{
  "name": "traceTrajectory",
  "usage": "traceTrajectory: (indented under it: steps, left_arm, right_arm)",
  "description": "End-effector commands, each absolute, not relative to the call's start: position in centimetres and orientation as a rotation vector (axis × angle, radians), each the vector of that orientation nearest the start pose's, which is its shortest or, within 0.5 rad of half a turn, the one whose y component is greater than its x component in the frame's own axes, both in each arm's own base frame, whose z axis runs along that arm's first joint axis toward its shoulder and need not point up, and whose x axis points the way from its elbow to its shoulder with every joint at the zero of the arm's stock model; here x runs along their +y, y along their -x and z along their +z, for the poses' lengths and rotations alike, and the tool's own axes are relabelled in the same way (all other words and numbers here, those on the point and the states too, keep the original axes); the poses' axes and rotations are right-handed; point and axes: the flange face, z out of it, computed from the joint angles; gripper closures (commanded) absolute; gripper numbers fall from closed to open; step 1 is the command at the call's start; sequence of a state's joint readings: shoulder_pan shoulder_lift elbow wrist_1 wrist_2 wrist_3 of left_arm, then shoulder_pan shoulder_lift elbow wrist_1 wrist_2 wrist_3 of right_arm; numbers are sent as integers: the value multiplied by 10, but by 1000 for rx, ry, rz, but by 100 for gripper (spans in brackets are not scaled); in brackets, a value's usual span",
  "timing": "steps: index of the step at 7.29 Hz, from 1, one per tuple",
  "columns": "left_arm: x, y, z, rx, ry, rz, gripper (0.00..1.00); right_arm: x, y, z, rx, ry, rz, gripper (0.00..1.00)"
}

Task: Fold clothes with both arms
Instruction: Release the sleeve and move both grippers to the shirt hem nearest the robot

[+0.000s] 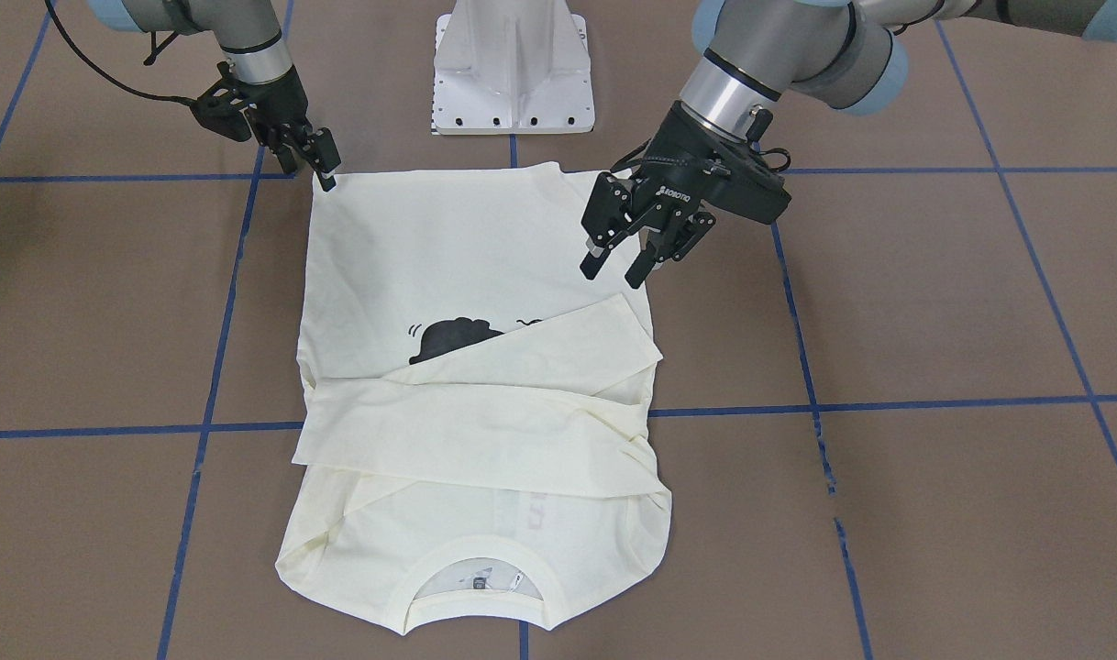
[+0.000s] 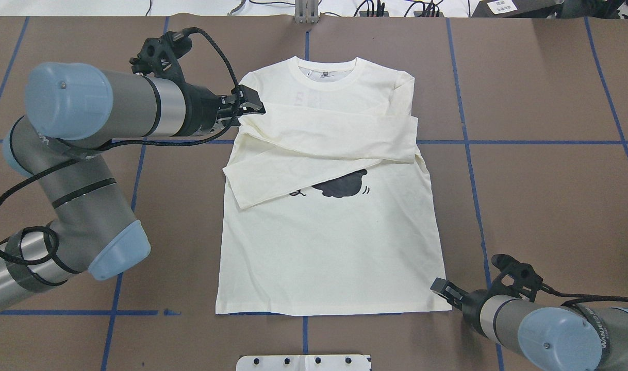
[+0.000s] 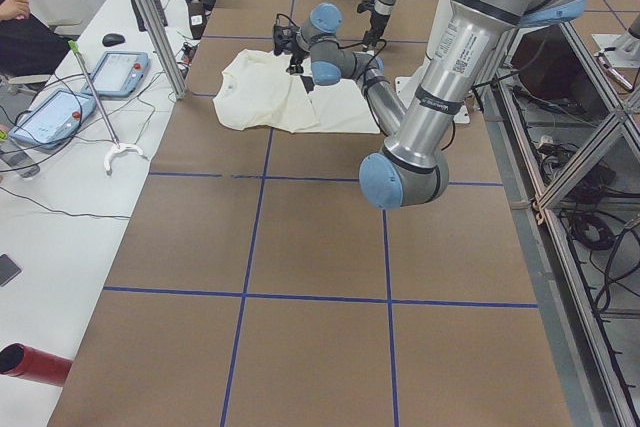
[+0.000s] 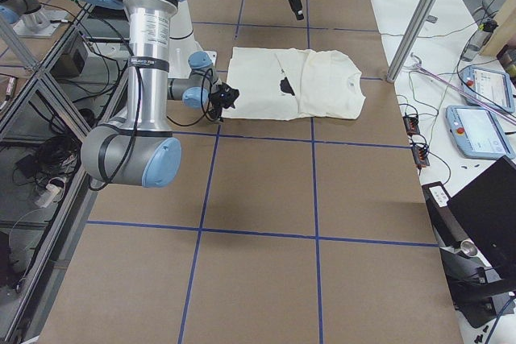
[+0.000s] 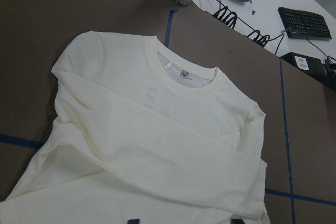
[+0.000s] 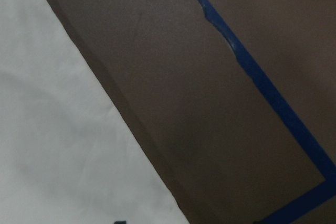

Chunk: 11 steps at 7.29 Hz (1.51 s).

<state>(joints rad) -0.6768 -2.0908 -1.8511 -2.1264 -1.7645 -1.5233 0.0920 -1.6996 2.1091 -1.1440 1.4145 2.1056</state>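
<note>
The left gripper (image 2: pixel 248 106), jaws spread and empty, hovers over the T-shirt (image 2: pixel 334 247) shoulder. In the overhead view the shirt lies flat, collar at 12, and its nearer hem corner (image 2: pixel 220 309) is toward 6. The right gripper (image 2: pixel 440 288), grip unclear, sits at the opposite corner.

My left arm (image 2: pixel 87 103) and right arm (image 2: pixel 505 314) are silver-grey tubes with rounded light blue joint caps and thin black rings at the joints. A black braided cable (image 2: pixel 218 46) belongs to the left one, and a thin black lead (image 2: pixel 592 298) to the right. My left gripper (image 1: pixel 613 272) and right gripper (image 1: pixel 311 174) are both black and two-fingered, and the left one carries white lettering. My base (image 1: pixel 513 64) is white, with dark screw holes along its near edge.
</note>
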Motion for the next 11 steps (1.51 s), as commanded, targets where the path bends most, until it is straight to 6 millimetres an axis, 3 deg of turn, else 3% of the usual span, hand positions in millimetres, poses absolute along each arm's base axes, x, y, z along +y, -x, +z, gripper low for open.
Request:
traceTrajectory:
  steps: [1,4,5,6,10,11]
  left_arm:
    - [-465,-397,175,1328,-328,-400,35]
    - [-465,-397,181,1320,-324,-403,35]
    - [-465,-397,180,1321,-325,-402,35]
    - [-465,-397,179,1323,-326,-402,35]
    - [-464,-397,177,1328,-320,-408,35]
    - [-446,-395,167,1357,-282,-416,35]
  right_arm:
    - [-180,433,419,-863,50,638,24]
    - [-176,436,418,-864,55,630,55]
    - [-176,436,417,-867,56,630,84]
    - [-175,437,416,-868,58,627,100]
    - [-176,435,410,-881,58,631,100]
    - [-174,428,394,-911,71,626,100]
